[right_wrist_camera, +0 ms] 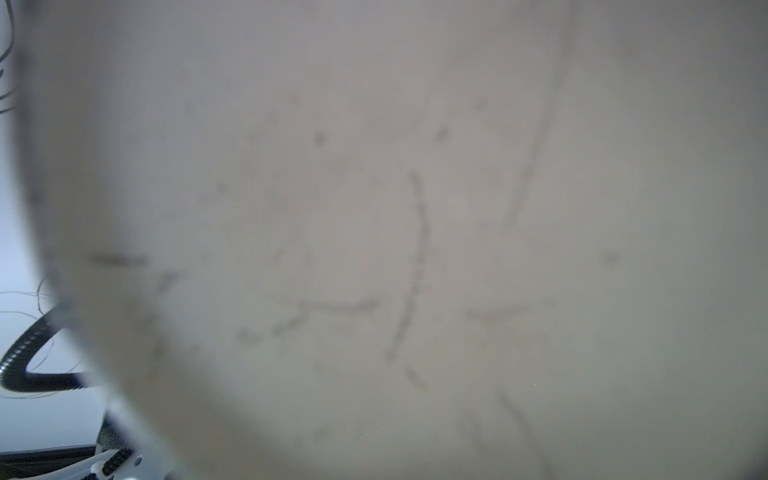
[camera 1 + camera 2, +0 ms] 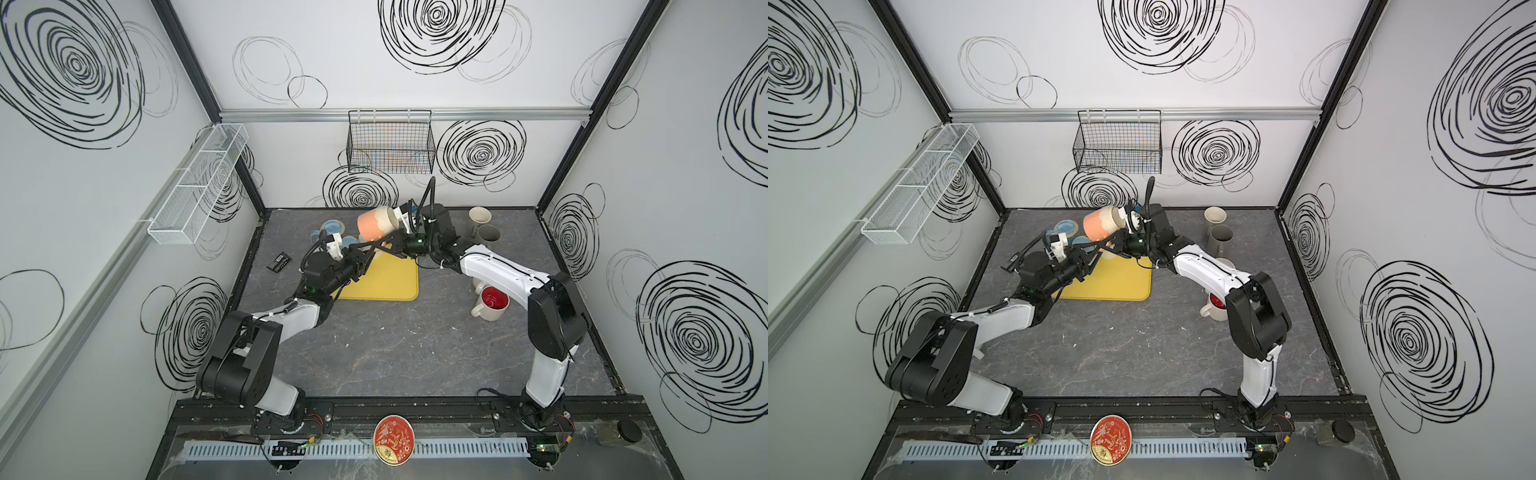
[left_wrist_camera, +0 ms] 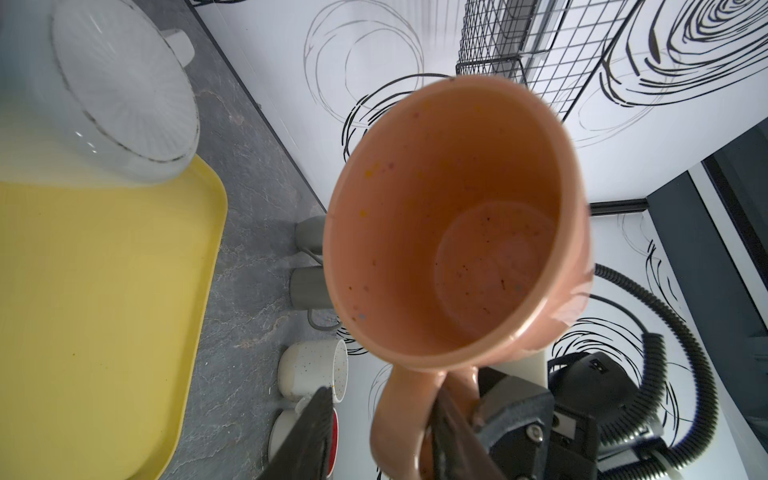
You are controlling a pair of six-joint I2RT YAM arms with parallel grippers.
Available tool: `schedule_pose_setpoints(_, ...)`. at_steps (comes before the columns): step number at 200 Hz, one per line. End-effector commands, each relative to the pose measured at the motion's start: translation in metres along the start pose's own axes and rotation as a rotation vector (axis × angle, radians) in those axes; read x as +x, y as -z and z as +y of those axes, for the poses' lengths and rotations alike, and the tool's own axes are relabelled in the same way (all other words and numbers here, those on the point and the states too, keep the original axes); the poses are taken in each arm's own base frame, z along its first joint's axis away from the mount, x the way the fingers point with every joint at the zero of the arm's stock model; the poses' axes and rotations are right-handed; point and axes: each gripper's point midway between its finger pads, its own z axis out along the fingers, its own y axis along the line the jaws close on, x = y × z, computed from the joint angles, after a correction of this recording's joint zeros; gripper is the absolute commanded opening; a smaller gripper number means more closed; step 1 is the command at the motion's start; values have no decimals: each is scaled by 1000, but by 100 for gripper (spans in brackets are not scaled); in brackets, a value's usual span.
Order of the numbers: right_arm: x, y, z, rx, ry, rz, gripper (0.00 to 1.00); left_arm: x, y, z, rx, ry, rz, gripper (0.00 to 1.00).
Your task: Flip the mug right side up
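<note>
Clamping the handle [image 3: 390,440], right claw [image 2: 392,247] hangs mug [image 2: 374,224] sideways over tray [image 2: 390,282], mouth leftward, for uprighting; left claw [image 3: 382,399], jaws apart, straddles handle, probably to regrasp

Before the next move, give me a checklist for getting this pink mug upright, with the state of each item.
1. Mug upright: not ok; it hangs on its side in the air, mouth toward the left hand.
2. Right hand grip: ok; shut on the handle.
3. Left hand grip: not ok; its jaws straddle the handle with a gap on one side.
4. Landing spot: ok; the yellow tray shows bare surface near the hands.
5. Right wrist view: cannot tell; a blurred pale surface fills it.
</note>
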Motion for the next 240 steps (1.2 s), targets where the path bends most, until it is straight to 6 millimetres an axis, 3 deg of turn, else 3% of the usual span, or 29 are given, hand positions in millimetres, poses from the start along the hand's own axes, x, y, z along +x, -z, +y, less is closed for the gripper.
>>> schedule_pose_setpoints(1, -17, 22, 84, -239, 179, -54, 0, 2, -11, -13, 40, -25, 20, 41)
schedule_pose_setpoints(29, -17, 21, 82, -262, 142, -52, 0, 6, -14, -38, 150, -11, 42, 39)
schedule_pose_setpoints(70, -17, 22, 74, -278, 82, -47, 0, 11, -10, -69, 302, 22, 69, 27)
schedule_pose_setpoints(104, -22, 28, 56, -245, 22, -57, 0, 14, -8, -79, 356, 43, 84, 4)
schedule_pose_setpoints(115, -25, 31, 49, -226, 6, -61, 0, 16, -9, -79, 359, 46, 90, 0)
schedule_pose_setpoints(145, -27, 39, 27, -160, -32, -51, 21, 29, -21, -79, 362, 48, 137, 0)
schedule_pose_setpoints(173, -26, 55, 7, -81, -39, -68, 32, 45, -43, -75, 370, 68, 180, 0)
schedule_pose_setpoints(206, -26, 78, -22, 40, -78, -100, 41, 49, -66, -53, 324, 110, 175, 0)
schedule_pose_setpoints(240, -23, 95, -47, 120, -118, -103, 42, 51, -86, -34, 273, 123, 184, 0)
